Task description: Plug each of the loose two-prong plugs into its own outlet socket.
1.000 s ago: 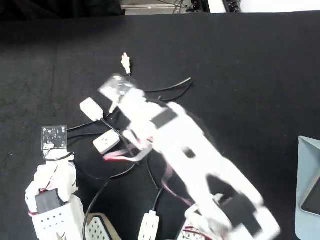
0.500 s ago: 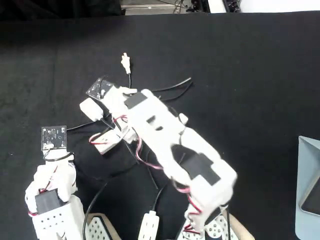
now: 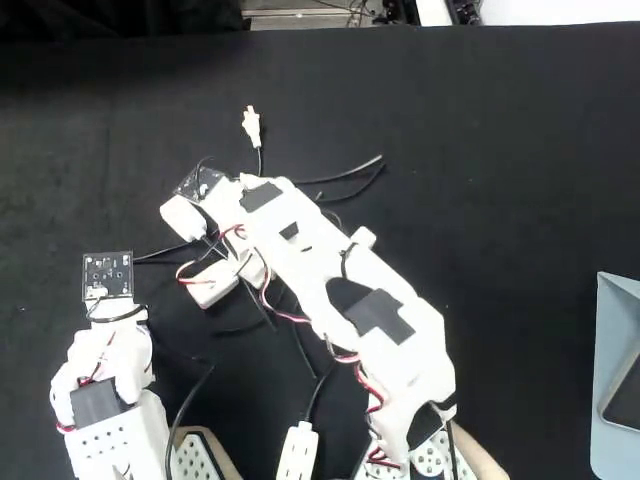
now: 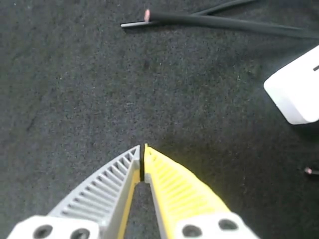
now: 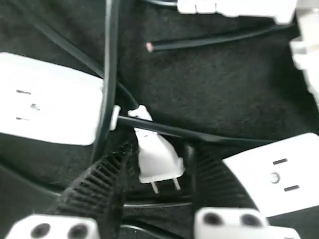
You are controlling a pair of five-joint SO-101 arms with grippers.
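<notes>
Black cloth-covered table point(image 3: 520, 180), viewed from above. Across its middle, the white right arm point(image 3: 300, 250), stretched from the near edge toward the far left. At the near left corner, the left arm point(image 3: 105, 390), folded upright. At the right edge, part of a pale blue container point(image 3: 615, 380); at the near edge, a white power strip point(image 3: 297, 452).

Right gripper point(image 5: 158, 148): black ribbed fingers point(image 5: 99, 184) spread apart, one on either side of a white two-prong plug point(image 5: 158, 160), not clamped on it. Outside each finger, an outlet socket point(image 5: 50, 107) and a second outlet socket point(image 5: 274, 174), both white, face up, slots showing. In the way: a black cord point(image 5: 199, 134) laid straight across the plug's cable end, between the fingertips. Just beyond one fingertip, a thicker black cable point(image 5: 109, 50); farther out, a cut cord end point(image 5: 149, 46).

Plug itself: flat on the cloth, smooth tapered body, two bare metal prongs pointing back toward the wrist. Second plug point(image 3: 251, 122): same kind, well beyond the fingers, black cord attached.

Left gripper point(image 4: 143, 148): grey and yellow fingers pressed together tip to tip over the cloth. Ahead of the tips, a white block point(image 4: 296, 89) and a black cord.
</notes>
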